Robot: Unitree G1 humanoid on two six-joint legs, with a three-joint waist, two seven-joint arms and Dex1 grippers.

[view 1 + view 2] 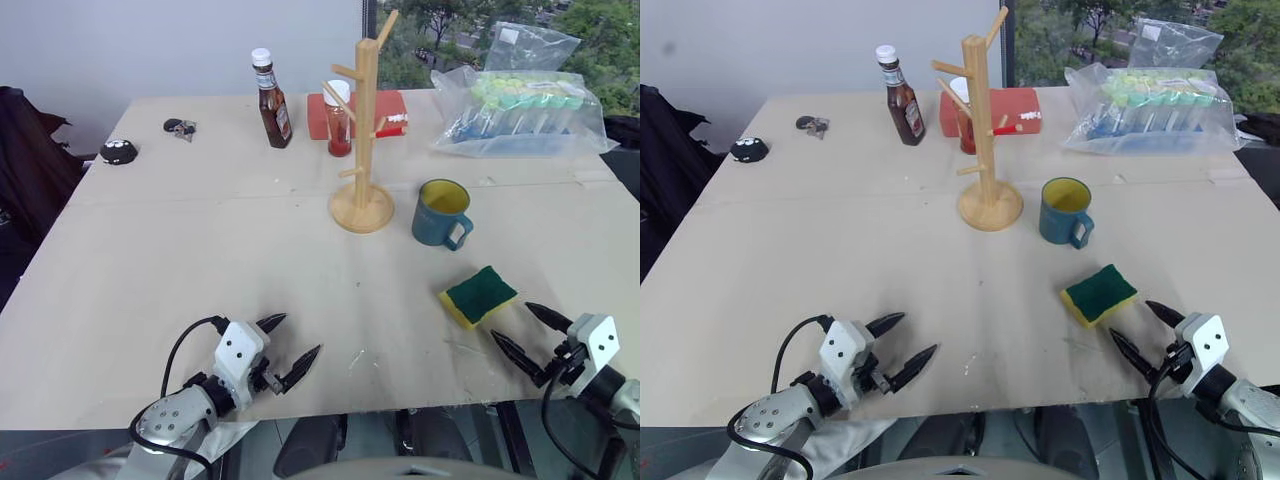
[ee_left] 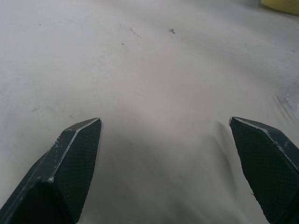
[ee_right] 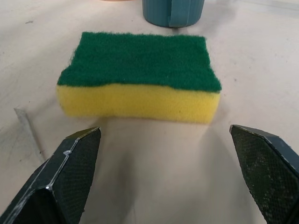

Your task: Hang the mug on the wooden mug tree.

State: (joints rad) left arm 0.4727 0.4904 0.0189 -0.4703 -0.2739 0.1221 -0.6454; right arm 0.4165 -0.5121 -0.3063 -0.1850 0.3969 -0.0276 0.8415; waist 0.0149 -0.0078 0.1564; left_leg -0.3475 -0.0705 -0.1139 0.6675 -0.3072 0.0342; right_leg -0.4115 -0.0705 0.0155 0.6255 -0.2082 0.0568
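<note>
left hand (image 1: 285, 348): fingers spread, empty, low over the counter (image 1: 200, 260) near its front edge.
right hand (image 1: 532, 333): fingers spread, empty, facing the sponge (image 3: 140, 81) near the front right corner.
mug (image 1: 441, 213): upright, empty, just right of the wooden mug tree (image 1: 362, 140), mid-counter.

The table (image 1: 200, 250) carries a matt, paper-like beige surface, faintly scuffed. The wooden mug tree (image 1: 364, 140) is pale, smooth, unpainted wood. The mug (image 1: 441, 213) looks glazed and slightly glossy. The sponge (image 3: 140, 77) pairs porous yellow foam with a rough green scouring layer. Near the far right corner, clear crinkled plastic bags (image 1: 520, 100) shine.
</note>
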